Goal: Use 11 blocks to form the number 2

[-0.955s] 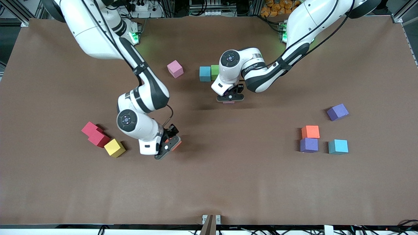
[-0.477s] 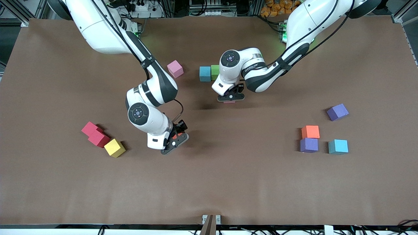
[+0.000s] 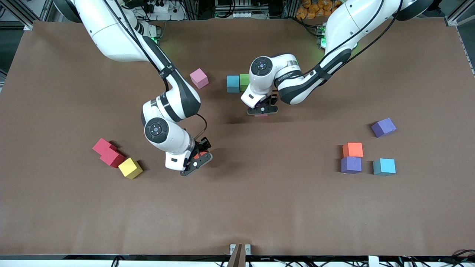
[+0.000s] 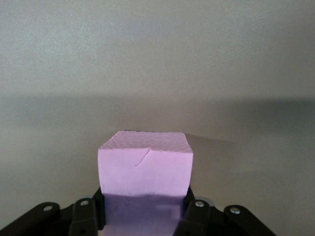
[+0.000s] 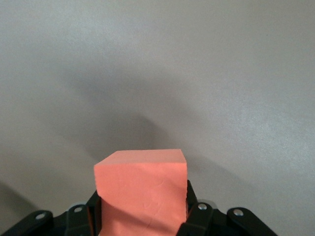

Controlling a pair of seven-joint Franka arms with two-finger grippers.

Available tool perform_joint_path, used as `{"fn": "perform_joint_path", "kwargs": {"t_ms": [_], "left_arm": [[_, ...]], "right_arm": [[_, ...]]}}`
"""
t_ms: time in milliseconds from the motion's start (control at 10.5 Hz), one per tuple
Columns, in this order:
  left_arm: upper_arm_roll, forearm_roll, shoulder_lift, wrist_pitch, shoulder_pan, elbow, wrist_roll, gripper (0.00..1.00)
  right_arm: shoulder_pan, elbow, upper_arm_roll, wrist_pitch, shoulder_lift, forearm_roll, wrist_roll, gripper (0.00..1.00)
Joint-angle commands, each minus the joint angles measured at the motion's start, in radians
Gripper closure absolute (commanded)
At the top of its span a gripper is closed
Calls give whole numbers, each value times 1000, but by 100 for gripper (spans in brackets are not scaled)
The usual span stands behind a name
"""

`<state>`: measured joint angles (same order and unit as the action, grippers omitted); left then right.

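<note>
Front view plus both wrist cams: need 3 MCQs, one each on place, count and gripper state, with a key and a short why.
1. What lies beside the blue block close to the left arm's wrist?
A. a green block
B. a yellow block
C. a red block

2. How many red blocks lie by the yellow block?
A. none
B. two
C. four

3. What does the right gripper hold?
A. nothing, jaws open
B. a purple block
C. an orange block

Key:
1: A, the green block touches the blue one, partly hidden by the left arm.
2: B, two red blocks sit together, touching the yellow one, toward the right arm's end of the table.
3: C, the right wrist view shows the orange block clamped between the fingers; the left gripper holds a pink block the same way.
</note>
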<state>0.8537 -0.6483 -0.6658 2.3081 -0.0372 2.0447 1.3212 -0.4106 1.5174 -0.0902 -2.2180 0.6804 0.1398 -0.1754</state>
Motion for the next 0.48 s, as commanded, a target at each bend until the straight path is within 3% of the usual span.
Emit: {"fn": "perform_joint_path", "kwargs": {"t_ms": [0, 95, 382], "left_arm": [[-2, -34, 31, 10, -1, 25, 36, 47], [-1, -34, 32, 10, -1, 25, 36, 47], [-1, -34, 32, 10, -4, 25, 47, 47]], "right_arm": [[-7, 17, 4, 46, -31, -41, 13, 73], [-10, 17, 0, 61, -35, -92, -30, 72], [-10, 26, 0, 77, -38, -106, -290, 69]]}}
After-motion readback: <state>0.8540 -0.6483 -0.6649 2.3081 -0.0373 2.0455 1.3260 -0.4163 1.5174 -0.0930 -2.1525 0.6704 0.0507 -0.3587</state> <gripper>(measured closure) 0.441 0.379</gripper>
